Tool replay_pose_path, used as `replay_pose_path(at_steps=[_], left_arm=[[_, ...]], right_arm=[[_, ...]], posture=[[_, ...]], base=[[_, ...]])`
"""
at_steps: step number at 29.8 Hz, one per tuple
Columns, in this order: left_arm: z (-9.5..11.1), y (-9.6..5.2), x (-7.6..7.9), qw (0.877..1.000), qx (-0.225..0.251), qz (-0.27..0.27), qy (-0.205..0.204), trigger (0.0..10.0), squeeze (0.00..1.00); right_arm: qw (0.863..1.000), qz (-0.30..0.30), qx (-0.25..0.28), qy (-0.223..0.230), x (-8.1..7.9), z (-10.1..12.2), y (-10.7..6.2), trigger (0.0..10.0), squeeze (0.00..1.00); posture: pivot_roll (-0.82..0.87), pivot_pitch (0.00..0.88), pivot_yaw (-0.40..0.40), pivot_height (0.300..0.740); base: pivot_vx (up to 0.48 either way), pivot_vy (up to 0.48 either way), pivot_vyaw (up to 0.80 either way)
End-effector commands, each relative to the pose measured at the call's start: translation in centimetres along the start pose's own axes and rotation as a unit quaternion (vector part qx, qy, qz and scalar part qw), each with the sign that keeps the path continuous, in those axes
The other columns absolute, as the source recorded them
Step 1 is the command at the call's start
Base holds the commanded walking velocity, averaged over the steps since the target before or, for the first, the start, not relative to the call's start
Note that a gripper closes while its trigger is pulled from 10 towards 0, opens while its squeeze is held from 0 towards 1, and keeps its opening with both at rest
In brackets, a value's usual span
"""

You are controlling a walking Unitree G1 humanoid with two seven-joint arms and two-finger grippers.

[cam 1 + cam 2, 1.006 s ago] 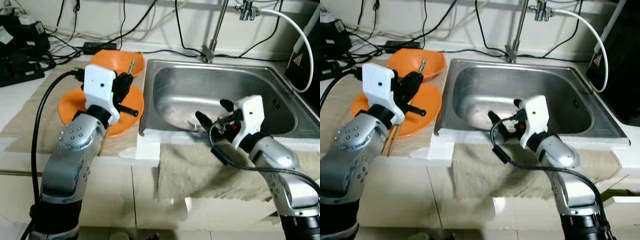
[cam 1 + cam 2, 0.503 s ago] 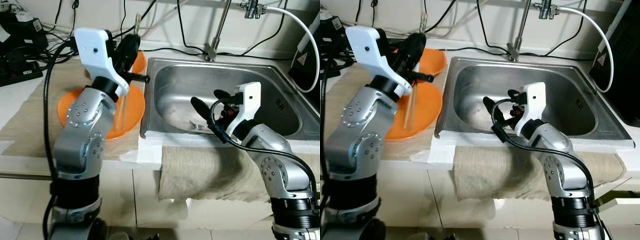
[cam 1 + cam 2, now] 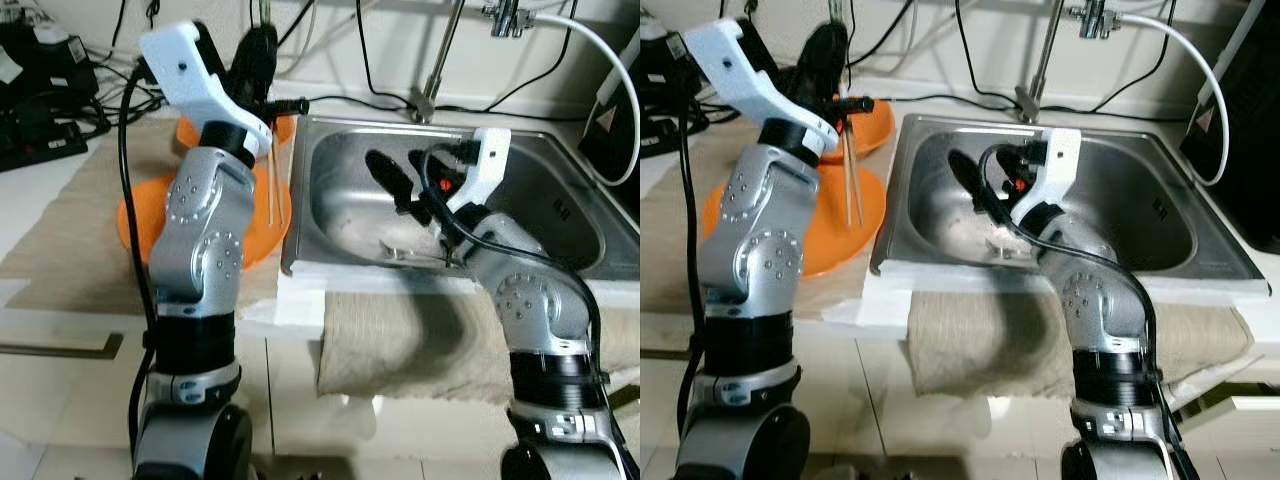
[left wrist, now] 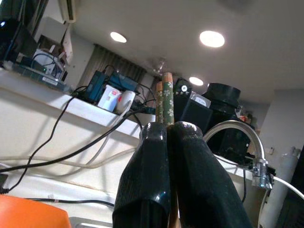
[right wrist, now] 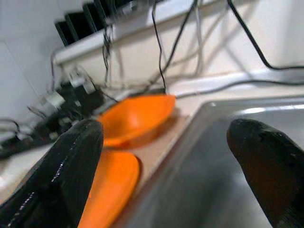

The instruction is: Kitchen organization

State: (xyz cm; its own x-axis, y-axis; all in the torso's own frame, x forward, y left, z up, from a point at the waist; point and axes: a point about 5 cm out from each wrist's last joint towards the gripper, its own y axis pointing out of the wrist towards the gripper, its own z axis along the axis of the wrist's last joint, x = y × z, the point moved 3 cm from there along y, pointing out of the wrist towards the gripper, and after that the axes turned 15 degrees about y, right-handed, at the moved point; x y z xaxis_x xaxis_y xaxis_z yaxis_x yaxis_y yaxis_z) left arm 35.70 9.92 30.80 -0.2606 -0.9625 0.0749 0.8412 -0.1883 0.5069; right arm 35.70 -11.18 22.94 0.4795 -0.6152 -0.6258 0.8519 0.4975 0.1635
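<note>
Wooden chopsticks (image 4: 165, 102) pinched in left gripper (image 4: 168, 130); tips seemingly floral-patterned.

Bright, even room light, sharp from my head cameras.
Round white ceiling lamps (image 4: 212, 39) glare above; the stainless steel sink basin (image 3: 520, 200) shines; my right wrist picture is soft and blurred.

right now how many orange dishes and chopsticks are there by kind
orange bowl: 1
orange plate: 1
chopsticks, pinched in the left hand: 2
total: 4
</note>
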Motion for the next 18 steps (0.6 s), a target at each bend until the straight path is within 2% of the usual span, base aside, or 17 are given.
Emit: replay_pose_path(at_steps=[1,2,6,8,18], left_arm=[[0.4,0.5,0.4,1.0,0.009,-0.001,-0.007,10.0,0.0],[0.5,0.6,0.5,1.0,0.013,-0.001,-0.012,10.0,0.0],[0.5,1.0,1.2,0.999,0.021,-0.004,-0.025,10.0,0.0],[0.5,1.1,1.3,0.999,0.025,-0.006,-0.026,10.0,0.0],[0.5,2.2,2.1,0.999,0.044,-0.012,-0.019,10.0,0.0]], right_arm=[[1.0,-0.002,0.006,0.024,0.1,0.7,0.1,10.0,0.0],[0.999,0.002,0.008,0.048,-0.2,0.9,0.3,10.0,0.0],[0.997,0.012,-0.001,0.079,-0.7,0.9,0.9,10.0,0.0],[0.996,0.013,-0.005,0.083,-0.8,0.8,1.1,10.0,0.0],[0.991,0.044,-0.095,0.077,-2.7,-2.3,1.4,10.0,0.0]], posture=[[0.04,0.0,-0.047,0.732],[0.04,0.0,-0.047,0.732],[0.03,0.0,-0.052,0.732],[0.03,0.0,-0.054,0.732],[0.03,0.0,-0.066,0.732]], base=[[0.0,0.0,0.0],[0.0,0.0,0.0],[0.0,0.0,0.0],[0.0,0.0,0.0],[0.0,0.0,0.0]])
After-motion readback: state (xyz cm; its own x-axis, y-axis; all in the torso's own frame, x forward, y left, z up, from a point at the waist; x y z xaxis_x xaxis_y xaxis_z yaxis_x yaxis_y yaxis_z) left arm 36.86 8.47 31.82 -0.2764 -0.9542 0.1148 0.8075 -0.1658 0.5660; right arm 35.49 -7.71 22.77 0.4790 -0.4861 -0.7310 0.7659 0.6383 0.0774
